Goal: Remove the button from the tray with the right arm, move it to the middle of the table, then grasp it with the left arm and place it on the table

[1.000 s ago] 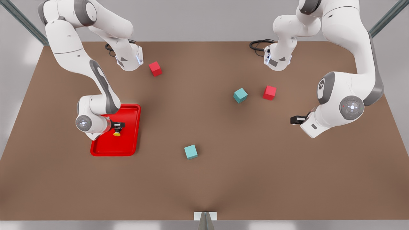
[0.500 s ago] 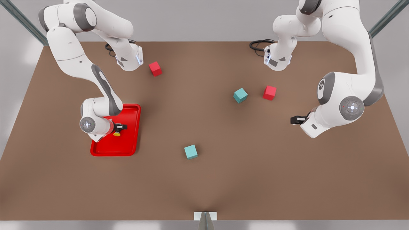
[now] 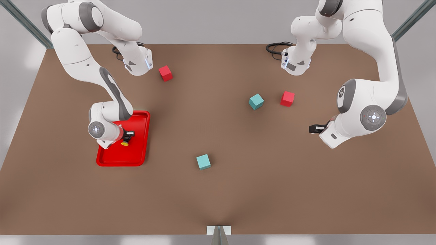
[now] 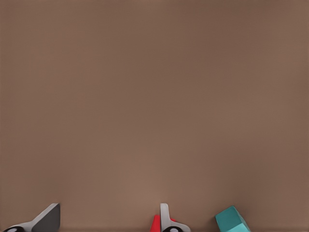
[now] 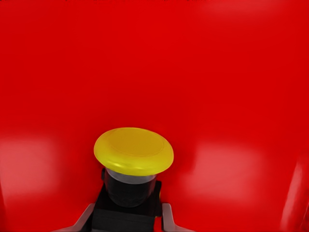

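The button (image 3: 125,143) sits over the red tray (image 3: 136,158), on the front view's left side of the table (image 3: 218,190). From my right wrist camera I get its yellow cap (image 5: 133,150) face-on and the dark neck under it, but the boxy body is cut off at the frame edge, so I can't make out most of it. The right gripper (image 3: 127,135) is at the button; I see a grey finger (image 5: 167,218) on each side of the body, hugging it closely, so I read the right gripper as clamped on the button. Whether the button rests on the tray floor or is lifted off it I cannot tell from these views. In the front view the wrist of that arm hides the tray's far left corner and much of the gripper.

The left gripper (image 3: 314,128) waits on the front view's right side, over bare table. Its wrist camera catches just the fingertips (image 4: 48,217), set well apart with nothing between them, so it is spread open and holding nothing. A teal cube (image 4: 231,220) and a sliver of a red cube (image 4: 155,224) peek in at that frame's edge, both cut off.

Further cubes lie loose on the table: a red one (image 3: 165,73) far left, and a teal one (image 3: 203,161) nearer, between the tray and the middle.
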You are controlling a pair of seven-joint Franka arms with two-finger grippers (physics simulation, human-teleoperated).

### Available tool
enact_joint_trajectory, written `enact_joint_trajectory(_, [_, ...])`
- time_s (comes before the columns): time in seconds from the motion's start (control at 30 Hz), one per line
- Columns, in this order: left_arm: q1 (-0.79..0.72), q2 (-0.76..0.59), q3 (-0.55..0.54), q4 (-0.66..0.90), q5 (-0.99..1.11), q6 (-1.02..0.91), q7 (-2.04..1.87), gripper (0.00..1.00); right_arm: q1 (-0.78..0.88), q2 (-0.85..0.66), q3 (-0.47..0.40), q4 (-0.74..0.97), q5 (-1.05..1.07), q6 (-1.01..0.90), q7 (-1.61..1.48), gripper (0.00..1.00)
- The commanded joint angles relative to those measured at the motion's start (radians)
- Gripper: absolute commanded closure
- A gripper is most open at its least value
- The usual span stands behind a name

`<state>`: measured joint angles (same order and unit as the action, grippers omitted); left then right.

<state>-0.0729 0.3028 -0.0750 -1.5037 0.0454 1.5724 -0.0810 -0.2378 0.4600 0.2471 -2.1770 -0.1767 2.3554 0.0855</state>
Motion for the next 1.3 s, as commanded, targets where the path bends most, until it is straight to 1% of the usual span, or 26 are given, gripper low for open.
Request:
enact_joint_trajectory(0.0, [0.001, 0.001, 0.0, 0.0, 0.001, 0.001, 0.0, 0.0, -0.001, -0.001, 0.0, 0.0, -0.003, 0.005, -0.003, 0.48])
enact_joint_trajectory(0.03, [0.001, -0.001, 0.0, 0.002, 0.001, -0.002, 0.0, 0.0, -0.001, -0.001, 0.001, 0.0, -0.003, 0.007, -0.001, 0.52])
enact_joint_trajectory(0.1, [0.001, 0.001, 0.0, 0.002, 0.001, 0.0, 0.0, 0.0, 0.005, -0.006, 0.001, 0.0, -0.003, 0.005, 0.011, 0.56])
enact_joint_trajectory(0.17, [0.001, -0.001, 0.0, 0.002, 0.001, -0.002, 0.0, 0.0, 0.003, -0.009, 0.001, 0.0, -0.004, 0.005, 0.011, 0.62])
enact_joint_trajectory(0.27, [0.001, -0.001, 0.0, 0.002, 0.001, -0.003, 0.0, 0.0, -0.001, -0.043, 0.001, 0.005, -0.003, -0.03, 0.01, 0.61])
enact_joint_trajectory(0.37, [0.004, -0.005, 0.0, 0.004, 0.002, -0.005, 0.001, 0.0, 0.035, -0.093, 0.006, 0.068, 0.072, -0.183, 0.008, 0.61])
enact_joint_trajectory(0.43, [0.002, -0.004, 0.0, 0.007, 0.002, -0.005, 0.001, 0.0, 0.095, -0.104, 0.006, 0.137, 0.132, -0.275, 0.033, 0.6])
enact_joint_trajectory(0.5, [0.004, -0.01, 0.0, 0.005, 0.002, -0.006, 0.001, 0.0, 0.199, -0.089, -0.014, 0.236, 0.215, -0.372, 0.095, 0.6])
enact_joint_trajectory(0.53, [0.007, -0.007, 0.0, 0.005, 0.002, -0.006, 0.001, 0.0, 0.325, -0.067, -0.092, 0.309, 0.281, -0.407, 0.14, 0.6])
enact_joint_trajectory(0.63, [0.007, -0.01, 0.001, 0.005, 0.002, -0.006, 0.001, 0.0, 0.857, 0.06, -0.488, 0.531, 0.566, -0.53, 0.246, 0.59])
enact_joint_trajectory(0.67, [0.007, -0.007, 0.0, 0.005, 0.002, -0.006, 0.001, 0.0, 0.991, 0.121, -0.566, 0.611, 0.663, -0.559, 0.306, 0.59])
enact_joint_trajectory(0.7, [0.007, -0.01, 0.0, 0.005, 0.002, -0.006, 0.001, 0.0, 1.088, 0.189, -0.609, 0.697, 0.753, -0.576, 0.376, 0.59])
enact_joint_trajectory(0.73, [0.01, -0.007, 0.0, 0.005, 0.002, -0.006, 0.001, 0.0, 1.193, 0.264, -0.689, 0.787, 0.879, -0.597, 0.421, 0.59])
enact_joint_trajectory(0.77, [0.01, -0.007, 0.0, 0.005, 0.002, -0.006, 0.001, 0.0, 1.244, 0.331, -0.727, 0.876, 0.956, -0.607, 0.457, 0.59])
enact_joint_trajectory(0.83, [0.012, -0.005, 0.0, 0.005, 0.002, -0.005, 0.003, 0.0, 1.276, 0.476, -0.735, 1.037, 1.086, -0.597, 0.508, 0.58])
enact_joint_trajectory(0.87, [0.013, -0.004, 0.0, 0.005, 0.004, -0.005, 0.003, 0.0, 1.296, 0.529, -0.761, 1.094, 1.181, -0.597, 0.522, 0.58])
enact_joint_trajectory(0.9, [0.013, -0.002, 0.0, 0.005, 0.004, -0.005, 0.003, 0.0, 1.304, 0.563, -0.764, 1.117, 1.233, -0.591, 0.525, 0.58])
enact_joint_trajectory(1.0, [0.013, 0.001, 0.0, 0.005, 0.013, -0.003, 0.003, 0.0, 1.299, 0.657, -0.755, 1.166, 1.398, -0.403, 0.585, 0.57])
enact_joint_trajectory(1.07, [0.01, 0.004, 0.0, 0.005, 0.016, 0.001, 0.001, 0.0, 1.292, 0.717, -0.755, 1.235, 1.436, -0.324, 0.663, 0.51])
enact_joint_trajectory(1.1, [0.01, 0.006, 0.0, 0.007, 0.016, 0.003, 0.003, 0.0, 1.276, 0.726, -0.753, 1.24, 1.459, -0.266, 0.68, 0.37])
enact_joint_trajectory(1.13, [0.01, 0.006, 0.0, 0.007, 0.016, 0.001, 0.003, 0.0, 1.269, 0.724, -0.753, 1.251, 1.459, -0.26, 0.697, 0.0])
enact_joint_trajectory(1.2, [0.01, 0.006, 0.0, 0.007, 0.016, 0.001, 0.003, 0.0, 1.244, 0.71, -0.758, 1.249, 1.458, -0.277, 0.718, 0.0])
enact_joint_trajectory(1.23, [0.01, 0.006, 0.0, 0.007, 0.016, 0.001, 0.003, 0.0, 1.22, 0.669, -0.758, 1.241, 1.444, -0.303, 0.717, 0.0])
enact_joint_trajectory(1.27, [0.001, 0.004, 0.0, 0.014, 0.014, 0.003, -0.008, 0.0, 1.194, 0.557, -0.749, 1.197, 1.375, -0.353, 0.711, 0.0])
